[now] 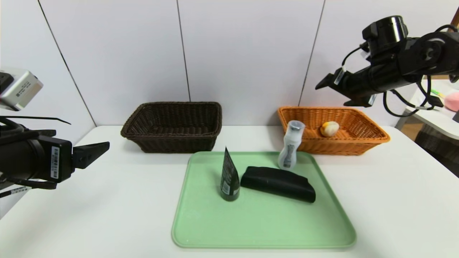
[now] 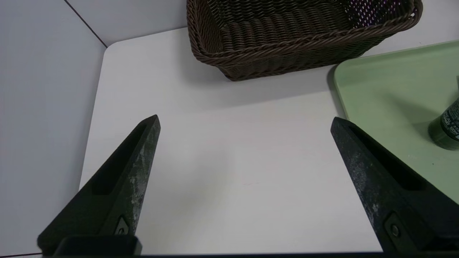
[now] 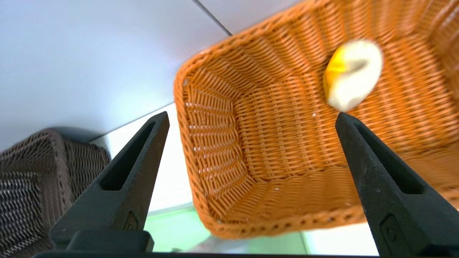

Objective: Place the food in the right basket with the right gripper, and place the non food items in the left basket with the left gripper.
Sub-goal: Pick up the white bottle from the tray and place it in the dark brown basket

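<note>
On green tray (image 1: 200,229): three items.

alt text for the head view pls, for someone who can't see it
A bun lies in the orange basket under the raised, open right gripper. A dark tube, a black pouch and a small white bottle stand or lie on a green tray. The brown basket holds nothing visible; the open left gripper hovers at the left edge.

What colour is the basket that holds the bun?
Orange-tan woven wicker; the right basket with the bun shows best in the right wrist view.
</note>
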`<state>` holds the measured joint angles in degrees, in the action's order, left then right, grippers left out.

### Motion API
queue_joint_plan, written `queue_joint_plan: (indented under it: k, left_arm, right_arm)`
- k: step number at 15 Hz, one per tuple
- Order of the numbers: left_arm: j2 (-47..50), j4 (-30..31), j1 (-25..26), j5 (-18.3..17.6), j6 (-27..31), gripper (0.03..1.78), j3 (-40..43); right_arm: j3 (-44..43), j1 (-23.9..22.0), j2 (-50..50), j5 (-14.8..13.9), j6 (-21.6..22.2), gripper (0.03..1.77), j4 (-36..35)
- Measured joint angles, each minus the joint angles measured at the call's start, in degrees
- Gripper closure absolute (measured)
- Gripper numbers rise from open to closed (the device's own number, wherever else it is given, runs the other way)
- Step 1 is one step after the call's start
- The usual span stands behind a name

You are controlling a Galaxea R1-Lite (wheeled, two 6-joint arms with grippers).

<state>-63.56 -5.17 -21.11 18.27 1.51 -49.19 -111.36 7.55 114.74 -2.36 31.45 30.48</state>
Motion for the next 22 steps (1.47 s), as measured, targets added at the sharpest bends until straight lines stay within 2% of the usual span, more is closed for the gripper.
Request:
queue_joint_plan:
  k: [3,4,6,7,9,11,14,17,22]
  left_arm:
    - [0.1,0.6,0.3,-0.6,-0.1,0.12,0.0]
    - [0.2,1.6,0.3,-1.7,-0.1,0.12,0.0]
    - [0.5,3.5,0.3,-5.2,-0.1,0.12,-0.1]
    - [0.6,4.0,0.3,-5.5,-0.1,0.12,-0.3]
    - [0.7,3.6,0.3,-5.1,-0.2,0.12,-0.6]
    - [1.0,2.9,0.3,-3.4,-0.2,0.12,-0.5]
    - [2.0,-1.2,0.3,-2.9,-0.4,0.12,-0.1]
    - [2.9,-3.1,0.8,-1.5,-0.7,0.12,0.0]
    - [4.0,-3.2,3.4,0.2,-0.7,0.12,0.4]
  right_arm:
    - [0.5,0.5,-1.5,-6.4,-5.1,0.15,0.9]
    - [0.7,0.5,-2.0,-7.3,-6.2,0.14,1.0]
    - [1.4,1.2,-3.7,-6.3,-7.3,0.13,1.0]
    - [2.5,2.0,-5.1,-5.2,-8.6,0.13,1.0]
    - [5.1,4.0,-8.0,-3.9,-11.7,0.12,1.0]
    - [8.8,6.3,-11.5,-3.7,-16.6,0.11,1.4]
    - [17.0,8.7,-17.7,-3.5,-23.2,0.11,1.2]
    - [26.1,10.6,-23.8,-0.7,-24.6,0.11,-1.9]
    - [43.4,13.0,-30.6,1.5,-25.7,0.11,-13.1]
